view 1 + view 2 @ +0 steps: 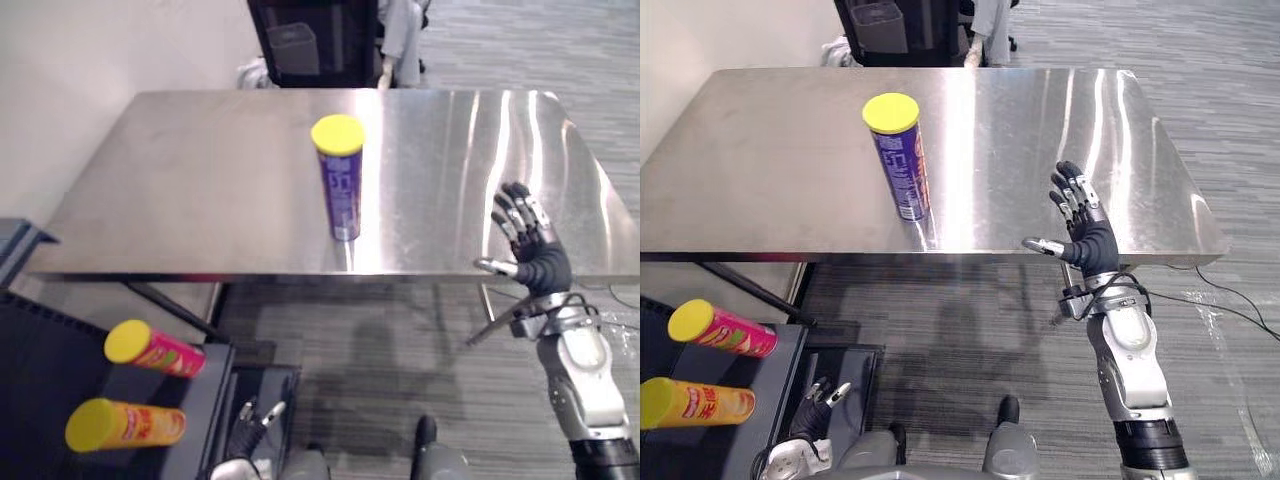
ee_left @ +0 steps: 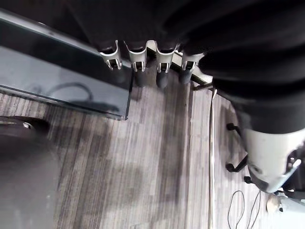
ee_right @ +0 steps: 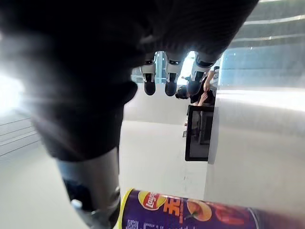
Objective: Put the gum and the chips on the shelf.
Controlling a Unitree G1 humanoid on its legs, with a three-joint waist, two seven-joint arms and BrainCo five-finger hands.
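Observation:
A purple chips can point(image 1: 340, 185) with a yellow lid stands upright near the front middle of the steel table point(image 1: 200, 180). My right hand point(image 1: 528, 240) is open, fingers straight, at the table's front edge well to the right of the can. The right wrist view shows the can point(image 3: 190, 212) at its bottom edge. On the black shelf point(image 1: 55, 345) at lower left stand a pink can point(image 1: 155, 348) and an orange can point(image 1: 125, 425), both yellow-lidded. My left hand point(image 1: 250, 418) hangs low beside the shelf, fingers relaxed, holding nothing.
Behind the table stand a black chair point(image 1: 310, 40) and a person point(image 1: 400, 40). A pale wall runs along the left. Grey carpet lies between the table's front edge and the shelf.

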